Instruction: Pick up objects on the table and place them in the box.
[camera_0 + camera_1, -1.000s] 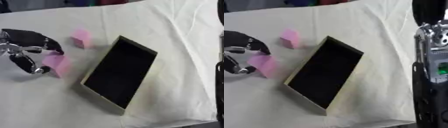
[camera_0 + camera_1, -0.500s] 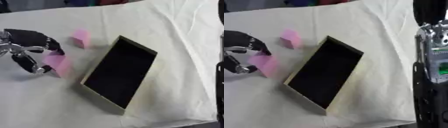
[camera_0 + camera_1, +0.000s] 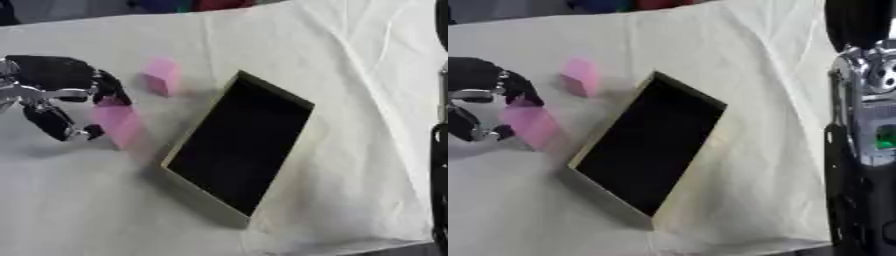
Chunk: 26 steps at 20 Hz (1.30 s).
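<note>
My left hand (image 3: 54,85) is at the left of the table. Its curled fingers (image 3: 111,93) touch the top end of a pink block (image 3: 119,125) and its thumb is against the block's left side, pinching it. A second pink block (image 3: 163,75) stands on the cloth further back, apart from the hand. The box (image 3: 184,182), shallow with a tan rim and a dark inside, lies slantwise in the middle, just right of the held block. Of the right arm (image 3: 866,125) only a black and silver stretch shows along the right edge; its hand is out of sight.
A white cloth (image 3: 350,65) covers the table, with its front edge near the lower right. The right arm fills the right side of the right eye view.
The left hand and the pink block in it have edged slightly up and to the right. The box and the other block lie as before.
</note>
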Each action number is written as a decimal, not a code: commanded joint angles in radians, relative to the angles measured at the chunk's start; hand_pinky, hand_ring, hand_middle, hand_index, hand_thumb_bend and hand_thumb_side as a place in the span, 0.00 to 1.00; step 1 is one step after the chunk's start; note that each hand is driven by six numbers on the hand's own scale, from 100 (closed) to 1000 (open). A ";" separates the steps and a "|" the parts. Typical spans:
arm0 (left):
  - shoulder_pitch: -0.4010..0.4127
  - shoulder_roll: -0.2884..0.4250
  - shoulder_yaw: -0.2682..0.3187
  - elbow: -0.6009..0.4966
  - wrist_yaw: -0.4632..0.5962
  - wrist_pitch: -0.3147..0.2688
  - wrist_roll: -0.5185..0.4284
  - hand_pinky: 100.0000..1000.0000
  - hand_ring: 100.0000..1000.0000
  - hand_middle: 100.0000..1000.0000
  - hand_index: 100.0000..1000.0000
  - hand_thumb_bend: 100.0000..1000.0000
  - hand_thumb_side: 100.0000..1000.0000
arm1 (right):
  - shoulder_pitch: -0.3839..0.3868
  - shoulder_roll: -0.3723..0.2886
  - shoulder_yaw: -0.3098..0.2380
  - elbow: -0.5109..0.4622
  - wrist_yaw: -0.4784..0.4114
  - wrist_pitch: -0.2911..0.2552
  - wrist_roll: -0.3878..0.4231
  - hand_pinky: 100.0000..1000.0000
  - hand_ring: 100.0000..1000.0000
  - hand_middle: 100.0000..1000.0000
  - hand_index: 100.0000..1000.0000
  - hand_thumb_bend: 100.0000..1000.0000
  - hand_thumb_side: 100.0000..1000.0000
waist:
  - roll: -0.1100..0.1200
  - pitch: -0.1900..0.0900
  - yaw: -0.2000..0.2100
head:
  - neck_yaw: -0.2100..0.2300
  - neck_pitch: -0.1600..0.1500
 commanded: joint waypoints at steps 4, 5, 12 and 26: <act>-0.096 0.008 0.042 -0.067 0.066 0.034 -0.012 0.56 0.51 0.33 0.44 0.00 0.03 | -0.013 -0.007 -0.005 -0.023 0.004 -0.001 -0.005 0.84 0.81 0.55 0.77 0.00 1.00 | 0.000 -0.028 0.003 | 0.001 0.000; -0.111 -0.002 0.042 -0.073 0.075 0.033 -0.013 0.56 0.50 0.33 0.44 0.00 0.04 | -0.013 -0.003 -0.003 -0.025 0.004 -0.001 -0.005 0.84 0.81 0.55 0.77 0.00 1.00 | -0.001 -0.031 -0.001 | 0.008 0.002; -0.274 -0.148 0.020 -0.033 0.139 0.038 -0.073 0.55 0.50 0.33 0.44 0.00 0.08 | -0.013 0.018 0.004 -0.032 0.010 0.000 -0.006 0.84 0.81 0.55 0.77 0.00 1.00 | -0.006 -0.041 -0.011 | 0.034 0.004; -0.471 -0.446 -0.100 0.095 0.120 0.015 -0.186 0.55 0.50 0.34 0.46 0.00 0.10 | -0.002 0.033 -0.022 -0.078 0.023 0.030 -0.052 0.84 0.81 0.55 0.77 0.00 1.00 | -0.005 -0.049 -0.011 | 0.033 0.008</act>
